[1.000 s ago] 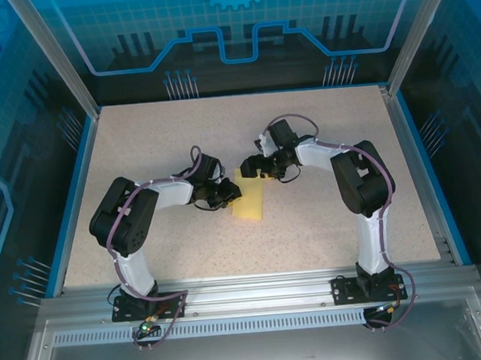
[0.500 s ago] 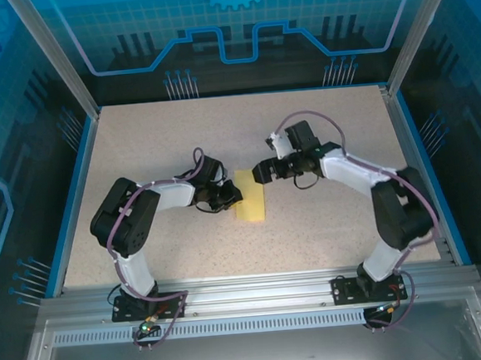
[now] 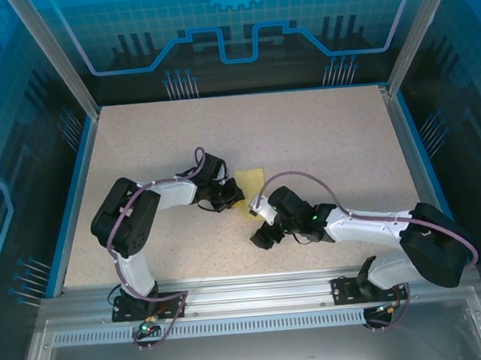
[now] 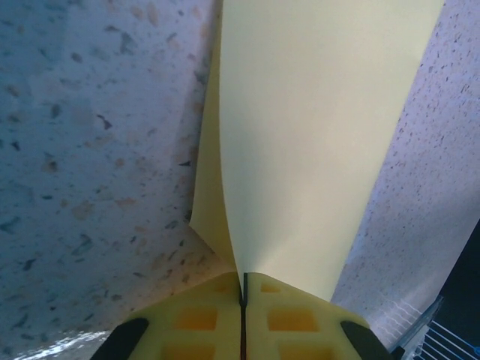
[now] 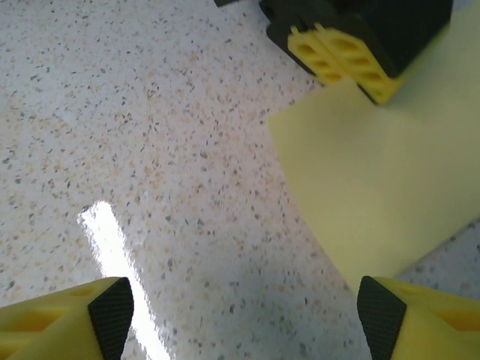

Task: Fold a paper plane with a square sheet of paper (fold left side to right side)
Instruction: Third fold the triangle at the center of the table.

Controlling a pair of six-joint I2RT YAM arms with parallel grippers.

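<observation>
The pale-yellow square sheet of paper (image 3: 251, 182) lies folded on the speckled table, mid-table. My left gripper (image 3: 232, 199) is at its left edge and shut on it. In the left wrist view the yellow fingertips (image 4: 217, 315) meet, and the paper (image 4: 315, 135) rises from the pinch as two curved layers. My right gripper (image 3: 260, 235) hovers low at the sheet's near end, open with only bare table between its fingers. In the right wrist view the paper (image 5: 375, 172) lies ahead to the right, with the left gripper (image 5: 341, 52) on its far edge.
The beige speckled tabletop (image 3: 320, 132) is bounded by a blue rim and glass walls (image 3: 72, 160). The right arm's links and cable (image 3: 369, 224) stretch low across the near right part of the table.
The right arm swung from the far side of the paper round to its near side and stayed low. The left gripper closed fully on the paper's left edge.
</observation>
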